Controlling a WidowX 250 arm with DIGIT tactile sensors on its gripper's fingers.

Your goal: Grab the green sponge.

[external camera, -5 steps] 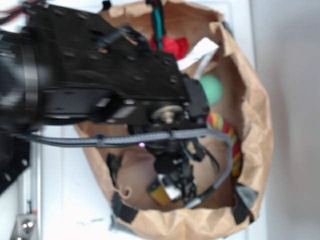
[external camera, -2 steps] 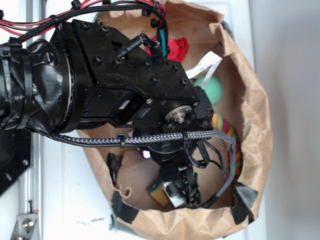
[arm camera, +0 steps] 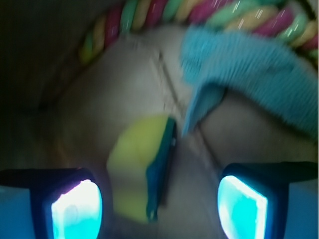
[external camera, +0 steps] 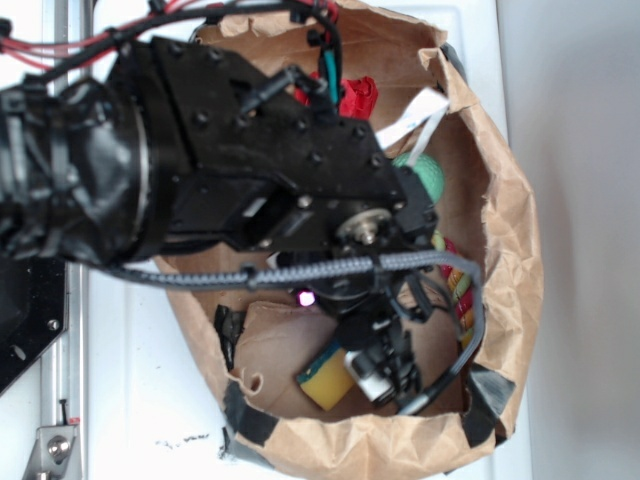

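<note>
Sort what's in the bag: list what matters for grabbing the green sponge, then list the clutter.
For the job:
green sponge, lying between the pincer's fingers
pincer, open

Clutter:
blue cloth
twisted rope
green ball
red thing
paper bag

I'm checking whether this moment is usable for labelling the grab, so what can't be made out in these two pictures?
- Exterior view: the arm covers most of the paper bag; the sponge mostly shows, the gripper hides little of it at most.
- Exterior view: the green ball is half hidden behind the arm.
- Wrist view: motion blur smears the sponge, cloth and rope; whether anything touches the sponge is unclear.
- Wrist view: fingertips are cut off by the bottom edge.
</note>
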